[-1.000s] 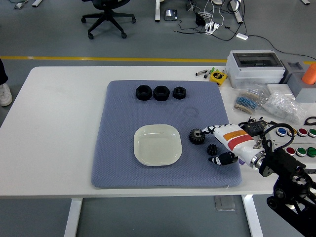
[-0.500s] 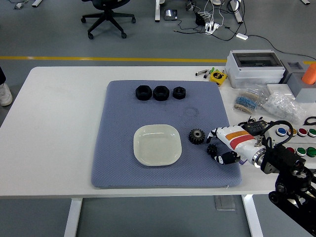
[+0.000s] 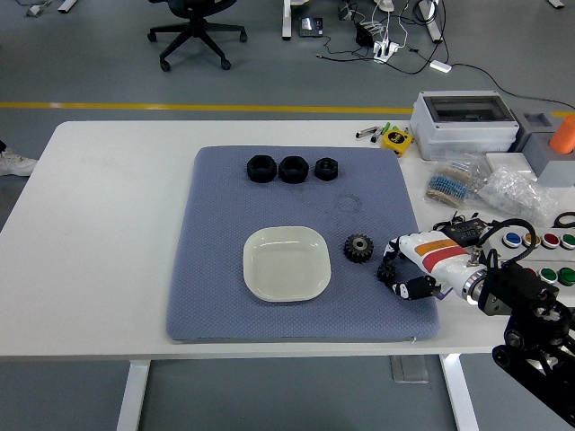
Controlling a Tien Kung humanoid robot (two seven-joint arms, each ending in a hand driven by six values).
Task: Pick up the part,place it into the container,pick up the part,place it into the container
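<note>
We see a white table with a blue-grey textured mat lying in its middle. On the mat, near the centre, stands a pale square dish, the container, and nothing lies in it. At its 3 o'clock, just beside it, lies a larger black gear. Further at 4 to 5 o'clock from this gear is a small black gear, and the right hand, white with an orange and red stripe, is curled narrowly around it, fingers touching it. We cannot tell whether the small gear is lifted off the mat. The black arm comes in from the lower right corner.

At 12 o'clock from the dish, near the far edge of the mat, three black nuts stand in a row.

At the right side of the table we see a grey box with a clear lid, a yellow tape measure, plastic bags with small parts, coloured push buttons and an orange object at the edge.

Behind the table the floor is grey with a yellow line. At 12 o'clock we see an office chair base and cables.
</note>
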